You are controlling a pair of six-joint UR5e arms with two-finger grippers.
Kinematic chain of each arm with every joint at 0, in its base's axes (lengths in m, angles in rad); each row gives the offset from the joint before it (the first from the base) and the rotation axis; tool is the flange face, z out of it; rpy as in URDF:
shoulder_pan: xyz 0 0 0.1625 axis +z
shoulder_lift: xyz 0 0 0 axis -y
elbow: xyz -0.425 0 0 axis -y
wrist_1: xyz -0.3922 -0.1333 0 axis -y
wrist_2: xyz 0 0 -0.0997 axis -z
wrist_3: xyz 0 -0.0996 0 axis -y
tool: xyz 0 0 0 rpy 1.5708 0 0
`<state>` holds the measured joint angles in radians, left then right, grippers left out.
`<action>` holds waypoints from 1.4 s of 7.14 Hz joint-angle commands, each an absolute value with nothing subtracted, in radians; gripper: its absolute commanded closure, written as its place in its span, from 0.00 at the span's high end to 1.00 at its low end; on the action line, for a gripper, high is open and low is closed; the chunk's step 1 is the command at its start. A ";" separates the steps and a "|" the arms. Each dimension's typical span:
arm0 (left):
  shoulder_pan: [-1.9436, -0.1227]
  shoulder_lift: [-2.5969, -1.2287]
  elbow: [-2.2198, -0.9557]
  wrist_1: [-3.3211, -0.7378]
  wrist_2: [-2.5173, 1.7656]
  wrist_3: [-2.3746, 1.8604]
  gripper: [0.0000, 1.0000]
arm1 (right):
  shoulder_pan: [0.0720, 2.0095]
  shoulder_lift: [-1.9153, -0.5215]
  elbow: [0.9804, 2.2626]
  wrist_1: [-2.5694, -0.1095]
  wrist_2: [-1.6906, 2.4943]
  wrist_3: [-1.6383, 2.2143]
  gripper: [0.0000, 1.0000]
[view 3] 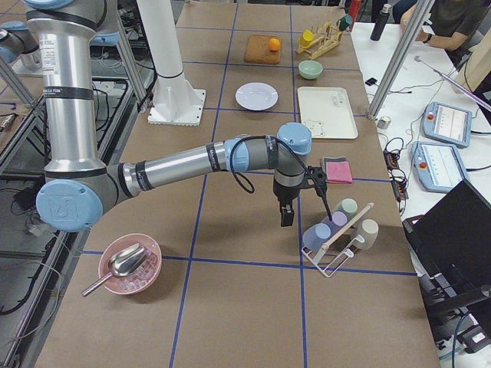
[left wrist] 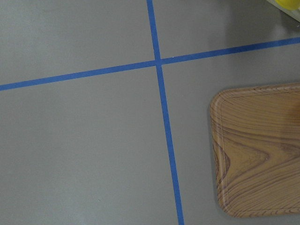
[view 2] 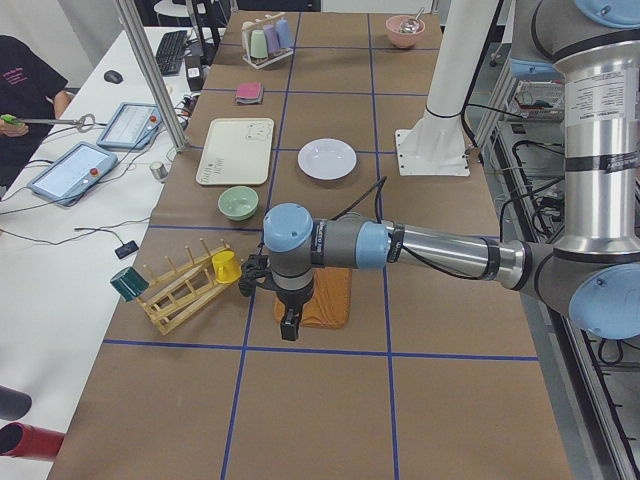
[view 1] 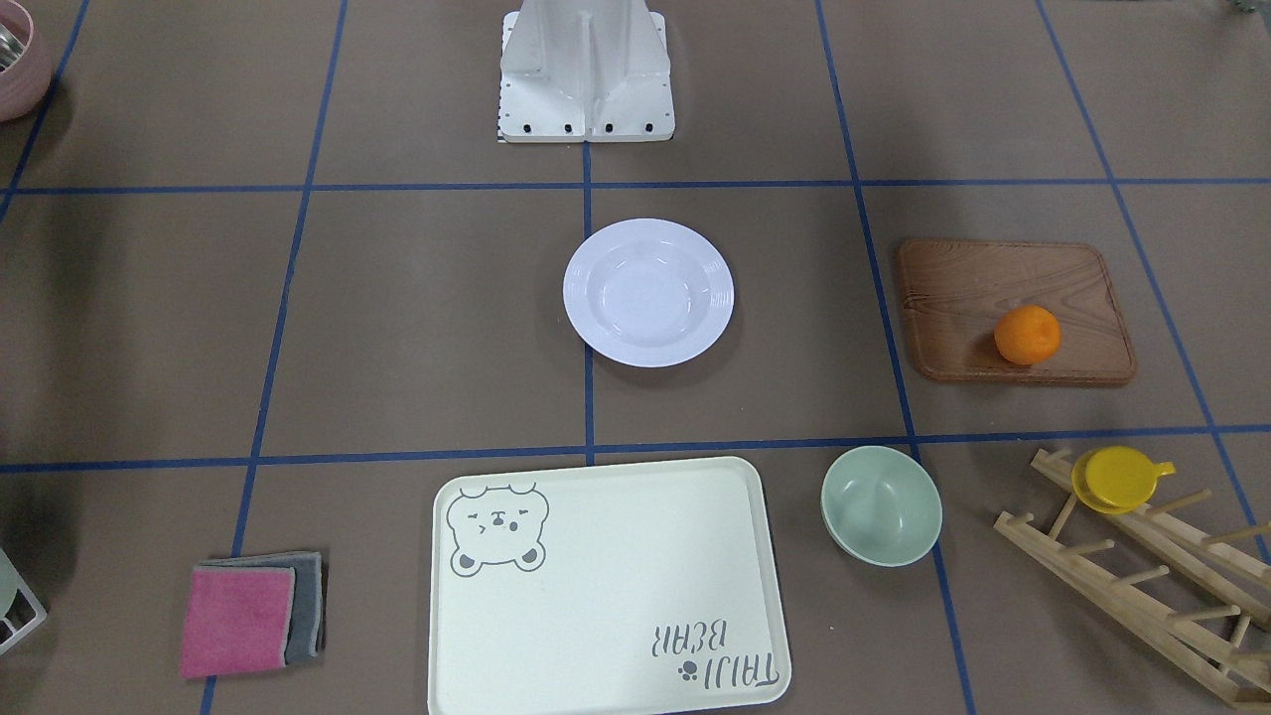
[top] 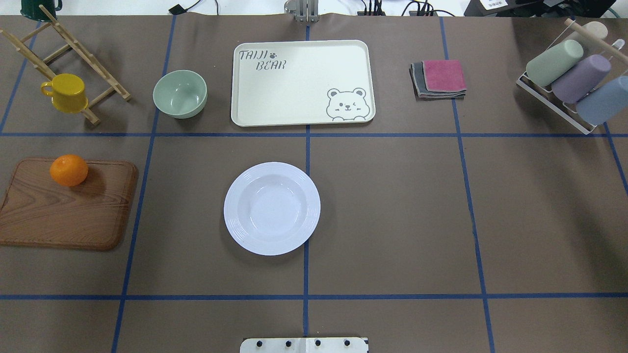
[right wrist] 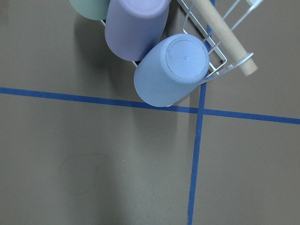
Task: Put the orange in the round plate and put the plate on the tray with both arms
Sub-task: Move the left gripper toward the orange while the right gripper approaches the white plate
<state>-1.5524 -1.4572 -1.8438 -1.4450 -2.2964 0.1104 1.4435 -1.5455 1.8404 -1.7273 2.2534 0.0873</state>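
Observation:
The orange (top: 68,170) sits on the far half of a brown wooden board (top: 64,203) at the table's left. The white round plate (top: 272,208) lies in the middle of the table with nothing in it. Beyond it rests the cream bear tray (top: 301,82), also with nothing on it. My left gripper (view 2: 290,327) hangs point-down over the board's outer end, and I cannot tell its state. My right gripper (view 3: 287,217) hangs just beside the cup rack (view 3: 337,234), its state also unclear. Neither wrist view shows any fingers.
A pale green bowl (top: 180,93) stands left of the tray. A wooden peg rack (top: 64,73) holds a yellow cup (top: 66,92). Folded pink and grey cloths (top: 439,78) lie right of the tray. A pink bowl with a scoop (view 3: 129,264) sits near the right arm. People sit along the far side.

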 commanded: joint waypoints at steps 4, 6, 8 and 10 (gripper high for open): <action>-1.534 -1.529 -1.853 -1.457 -2.321 -0.070 0.99 | 1.334 -1.514 1.885 -1.547 2.273 0.307 1.00; -1.439 -1.592 -1.853 -1.469 -2.326 -0.228 0.99 | 1.189 -1.467 1.910 -1.456 2.278 0.471 1.00; -1.309 -1.611 -1.842 -1.610 -2.318 -0.460 0.99 | 1.117 -1.389 1.898 -1.456 2.469 0.573 1.00; -1.203 -1.658 -1.818 -1.657 -2.313 -0.605 0.99 | 1.057 -1.313 1.887 -1.412 2.555 0.670 1.00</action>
<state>-1.2639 -1.6267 -1.8349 -1.6278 -2.3160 -0.5182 1.0937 -1.3608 1.8941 -1.4446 2.4985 0.6191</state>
